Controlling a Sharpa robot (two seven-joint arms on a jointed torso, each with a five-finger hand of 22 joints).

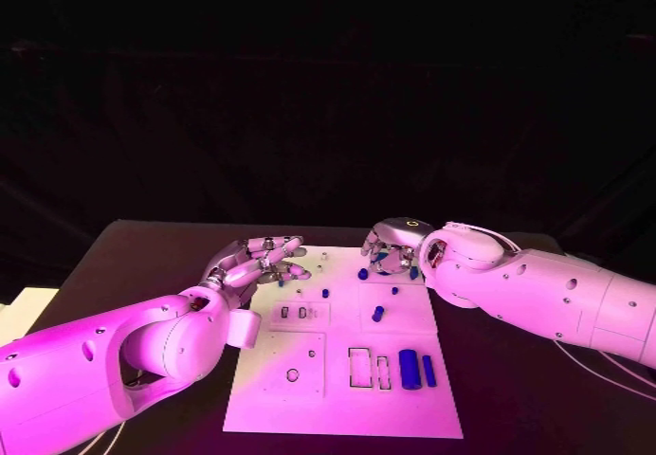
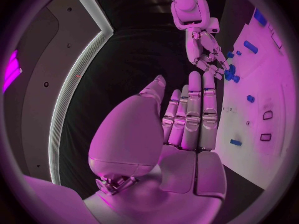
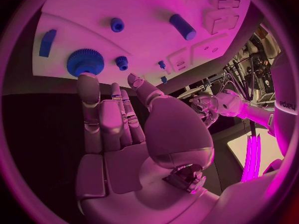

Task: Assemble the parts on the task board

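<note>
The white task board (image 1: 328,403) lies in the middle of the black table. My right hand (image 1: 393,248) hovers over its far edge with fingers partly bent; one fingertip (image 3: 87,79) touches the rim of a blue gear (image 3: 84,62), and nothing is gripped. The gear (image 2: 230,72) sits under those fingers in the left wrist view too. My left hand (image 1: 263,260) is at the board's far left edge, fingers straight (image 2: 194,109) and apart, holding nothing. A thick blue cylinder (image 1: 408,363) and a thin blue bar (image 1: 428,370) lie near the board's front right.
Small blue pegs (image 1: 377,313) (image 1: 362,274) stand in the board's middle. Rectangular slots (image 1: 359,367) and an oval hole (image 1: 291,375) are cut in the front half. A blue peg (image 3: 121,62) and a blue bar (image 3: 47,42) lie beside the gear.
</note>
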